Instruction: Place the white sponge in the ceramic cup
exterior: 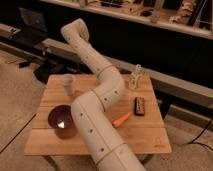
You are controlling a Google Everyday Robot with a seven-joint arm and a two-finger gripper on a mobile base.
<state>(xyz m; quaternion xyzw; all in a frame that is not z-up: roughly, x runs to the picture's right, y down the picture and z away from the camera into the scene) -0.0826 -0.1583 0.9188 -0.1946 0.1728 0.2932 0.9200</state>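
Note:
A pale ceramic cup stands upright at the back left of the wooden table. A dark purple bowl sits at the front left, with a small pale patch inside it; I cannot tell if that is the white sponge. The robot's white arm rises from the bottom edge, bends over the table's middle and runs up to an elbow behind the table. The gripper does not show; it is beyond the arm's visible links or hidden behind them.
An orange carrot-like item lies right of the arm. A dark flat bar lies beside it. A clear glass object stands at the back right. A dark counter with a long ledge runs behind the table.

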